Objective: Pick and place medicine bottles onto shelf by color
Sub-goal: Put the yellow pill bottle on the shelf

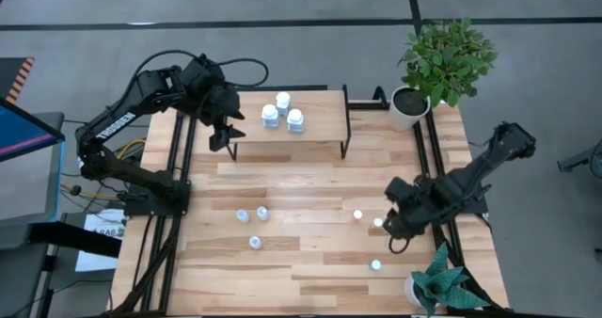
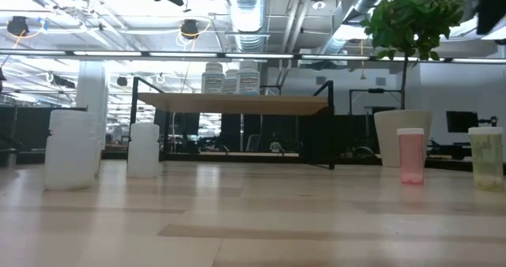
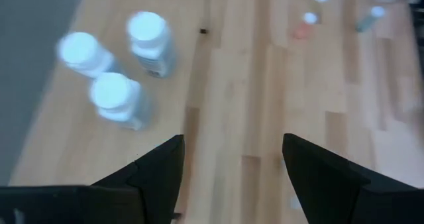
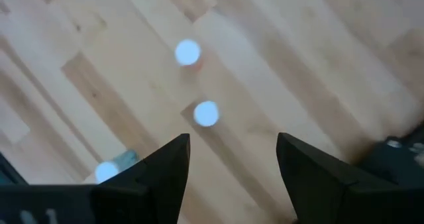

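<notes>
Three larger white bottles (image 1: 282, 112) stand clustered on the shelf (image 1: 320, 120). The left gripper (image 1: 224, 135), jaws wide and empty, hovers at the shelf's left end. The right gripper (image 1: 396, 235), jaws wide and empty, hovers beside a small bottle (image 1: 378, 223) on the table (image 1: 310, 280), well apart from the shelf.

White lettering reading TROSSEN is showing along the left arm (image 1: 115, 122) in the high view. Labels are wrapping the white bottles (image 2: 230, 78) on the shelf (image 2: 237, 103), but their print is staying too small to read.
</notes>
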You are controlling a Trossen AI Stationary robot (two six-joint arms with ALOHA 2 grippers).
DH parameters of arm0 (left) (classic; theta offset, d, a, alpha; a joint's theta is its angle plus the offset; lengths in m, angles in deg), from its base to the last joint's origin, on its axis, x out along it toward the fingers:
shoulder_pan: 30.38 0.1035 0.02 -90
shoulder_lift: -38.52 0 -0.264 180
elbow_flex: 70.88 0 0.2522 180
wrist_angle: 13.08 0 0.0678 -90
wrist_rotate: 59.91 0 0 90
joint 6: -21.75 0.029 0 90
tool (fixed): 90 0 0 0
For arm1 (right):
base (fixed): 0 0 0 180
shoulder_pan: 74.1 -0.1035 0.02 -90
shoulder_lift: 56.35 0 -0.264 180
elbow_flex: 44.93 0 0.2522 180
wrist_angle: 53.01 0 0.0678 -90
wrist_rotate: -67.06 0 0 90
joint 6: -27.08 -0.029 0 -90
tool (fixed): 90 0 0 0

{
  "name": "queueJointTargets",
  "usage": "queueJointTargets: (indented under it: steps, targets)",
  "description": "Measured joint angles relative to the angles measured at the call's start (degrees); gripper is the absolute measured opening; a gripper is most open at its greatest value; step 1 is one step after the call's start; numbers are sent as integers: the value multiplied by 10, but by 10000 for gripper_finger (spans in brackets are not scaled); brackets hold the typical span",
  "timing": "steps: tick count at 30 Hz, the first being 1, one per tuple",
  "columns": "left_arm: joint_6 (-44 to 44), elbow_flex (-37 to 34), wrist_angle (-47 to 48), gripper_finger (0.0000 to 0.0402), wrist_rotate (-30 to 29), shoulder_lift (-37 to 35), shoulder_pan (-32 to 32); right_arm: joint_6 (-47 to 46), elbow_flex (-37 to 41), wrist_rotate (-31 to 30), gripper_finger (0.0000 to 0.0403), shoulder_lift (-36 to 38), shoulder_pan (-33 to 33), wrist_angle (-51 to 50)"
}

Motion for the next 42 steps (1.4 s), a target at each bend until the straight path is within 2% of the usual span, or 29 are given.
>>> queueJointTargets:
  steps: [5, 10, 14, 18, 23, 29, 42]
  targets:
    - [4, -19, 18, 242, 71, 0, -40, -1, 25, -1, 249, -12, -13, 32]
    - [-25, -107, -20, 242, 45, 0, -117, -48, 72, 4, 249, -12, 2, 72]
    - [-40, -196, -123, 242, 14, 1, -174, -62, 107, 16, 249, -12, 12, 109]
    - [-75, -269, -277, 242, -24, 0, -208, -79, 129, 18, 249, -12, 24, 128]
    - [-81, -345, -439, 242, -74, 0, -239, -73, 138, 17, 249, -12, 26, 165]
    - [-83, -414, -567, 242, -89, 0, -256, -66, 164, 19, 249, -12, 26, 207]
    - [-89, -425, -541, 242, -115, 0, -256, -70, 219, 33, 249, -12, 26, 289]
